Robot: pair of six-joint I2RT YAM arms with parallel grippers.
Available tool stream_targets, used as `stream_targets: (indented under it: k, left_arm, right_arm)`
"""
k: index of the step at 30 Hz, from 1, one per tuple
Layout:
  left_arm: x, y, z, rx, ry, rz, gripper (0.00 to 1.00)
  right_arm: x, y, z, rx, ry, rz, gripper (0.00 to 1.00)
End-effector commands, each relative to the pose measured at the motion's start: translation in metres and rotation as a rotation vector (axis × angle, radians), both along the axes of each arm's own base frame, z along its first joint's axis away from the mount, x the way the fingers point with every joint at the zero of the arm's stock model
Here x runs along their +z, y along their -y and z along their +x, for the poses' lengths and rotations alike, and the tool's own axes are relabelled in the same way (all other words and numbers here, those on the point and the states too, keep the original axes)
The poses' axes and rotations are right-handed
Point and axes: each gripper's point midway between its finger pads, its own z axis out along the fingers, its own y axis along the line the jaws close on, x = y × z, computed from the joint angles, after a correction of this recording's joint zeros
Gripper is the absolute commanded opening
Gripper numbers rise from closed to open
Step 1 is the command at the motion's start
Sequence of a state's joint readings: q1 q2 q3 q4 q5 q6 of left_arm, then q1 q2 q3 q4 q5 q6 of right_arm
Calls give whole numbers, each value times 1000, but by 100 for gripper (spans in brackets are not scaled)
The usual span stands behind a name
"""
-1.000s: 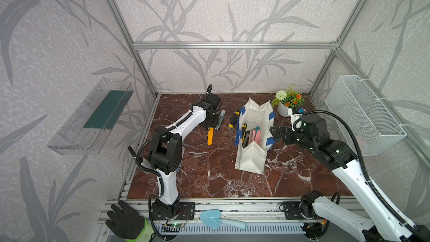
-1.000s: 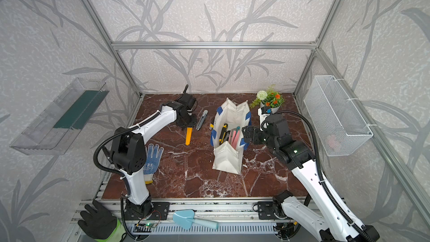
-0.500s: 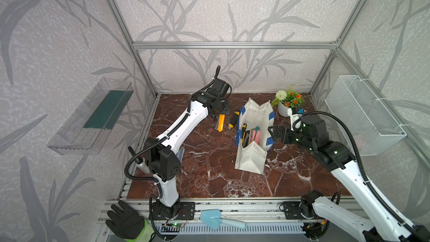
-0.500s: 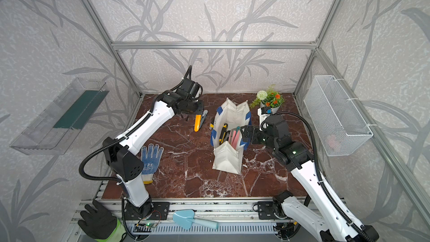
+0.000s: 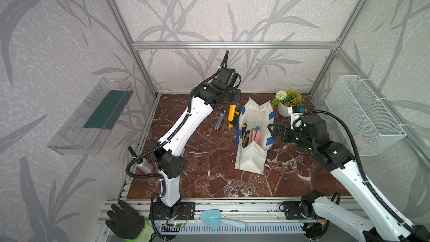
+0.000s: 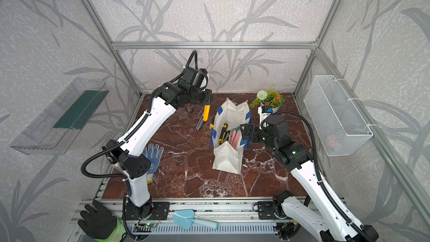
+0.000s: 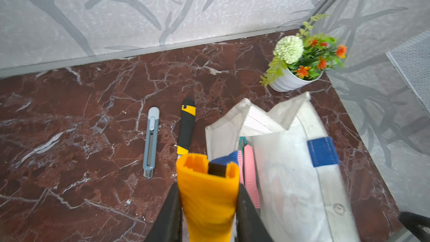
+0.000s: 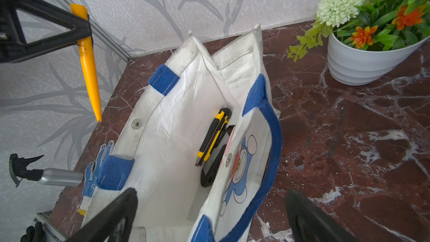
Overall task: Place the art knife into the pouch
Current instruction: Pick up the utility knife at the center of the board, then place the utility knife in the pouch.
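Note:
My left gripper (image 7: 208, 186) is shut on the orange art knife (image 7: 207, 194), gripping it from both sides. In both top views the art knife (image 5: 232, 112) (image 6: 206, 112) hangs tip down above the table, just left of the pouch (image 5: 252, 159). The right wrist view shows the art knife (image 8: 88, 66) outside the pouch's left wall. The white pouch (image 8: 167, 136) stands open, with blue straps and a blue cartoon cat. My right gripper (image 8: 210, 190) is open, its jaws straddling the pouch's right wall and strap. It shows beside the pouch (image 6: 226, 159) in both top views (image 5: 273, 131).
A grey knife (image 7: 151, 140) and a yellow-black knife (image 7: 186, 126) lie on the table left of the pouch. Another yellow-black knife (image 8: 213, 136) and pink items (image 5: 254, 136) lie inside it. A flower pot (image 5: 285, 110) stands behind; a wire basket (image 5: 363, 115) hangs right; a dotted glove (image 6: 153, 157) lies left.
My left arm has lifted the orange art knife off the table and carried it up and right toward the pouch. The right gripper has stayed at the pouch's wall.

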State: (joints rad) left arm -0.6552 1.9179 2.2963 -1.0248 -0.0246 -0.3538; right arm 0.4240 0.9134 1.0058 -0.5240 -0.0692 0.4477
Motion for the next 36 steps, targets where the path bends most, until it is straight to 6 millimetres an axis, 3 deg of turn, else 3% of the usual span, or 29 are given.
stream_targets:
  k: [1, 3, 11, 18, 21, 22, 23, 26, 32, 36]
  left_arm:
    - [6, 14, -10, -63, 10, 15, 20]
    - [8, 26, -14, -102, 18, -2, 20]
    - [-20, 76, -24, -230, -59, -67, 20]
    - [-55, 98, -25, -265, -136, -27, 23]
    - [-68, 104, -26, -280, -157, -5, 38]
    - [-71, 105, -26, -287, -163, -1, 49]
    - [-69, 106, -27, -296, -159, 0, 59]
    - [-60, 107, -27, -311, -127, 7, 73]
    - [-39, 94, -22, -283, -47, 40, 93]
    - [-26, 76, -17, -229, 10, 90, 99]
  right_arm:
    - [3, 3, 0, -21, 18, 20, 99]
    - [3, 5, -1, -30, 22, 25, 99]
    - [0, 9, -8, -26, 57, 17, 99]
    - [-6, 6, -12, 4, 41, 13, 99]
    - [-7, 5, -12, 10, 38, 5, 99]
    - [-8, 5, -11, 9, 34, -1, 99]
    - [-7, 6, -10, 5, 32, -4, 99]
    - [-8, 6, -8, 1, 25, -16, 99]
    - [-6, 7, -8, -9, 37, -4, 99]
    - [2, 5, -7, -8, 68, 27, 99]
